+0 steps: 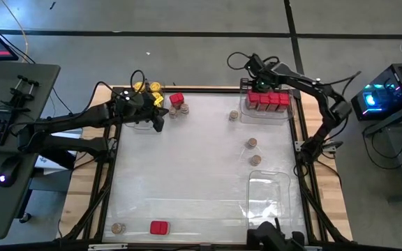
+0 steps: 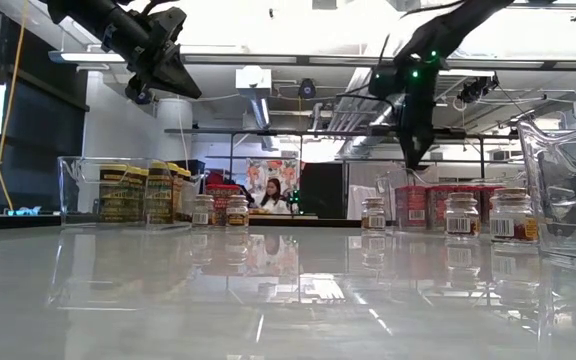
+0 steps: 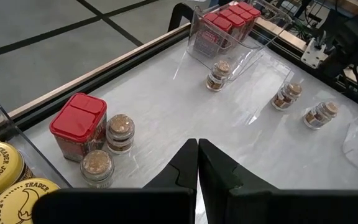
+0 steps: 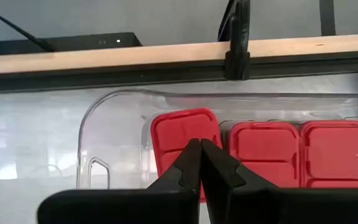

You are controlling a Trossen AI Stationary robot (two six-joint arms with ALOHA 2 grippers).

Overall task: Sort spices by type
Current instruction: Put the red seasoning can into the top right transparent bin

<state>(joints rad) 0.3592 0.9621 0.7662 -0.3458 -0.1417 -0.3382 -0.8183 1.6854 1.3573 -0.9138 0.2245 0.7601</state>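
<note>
Above red boxes (image 1: 268, 101) in tray (image 1: 289, 115), right end effector (image 1: 260, 87) closed, left end effector (image 1: 160, 111) closed

The high view looks straight down on the whole table (image 1: 201, 174), while the low view sits at tabletop height, facing level across it into the room. The left wrist view looks across toward the tray of red boxes (image 3: 229, 22); the right wrist view hangs close above that same tray (image 4: 260, 149).
</note>
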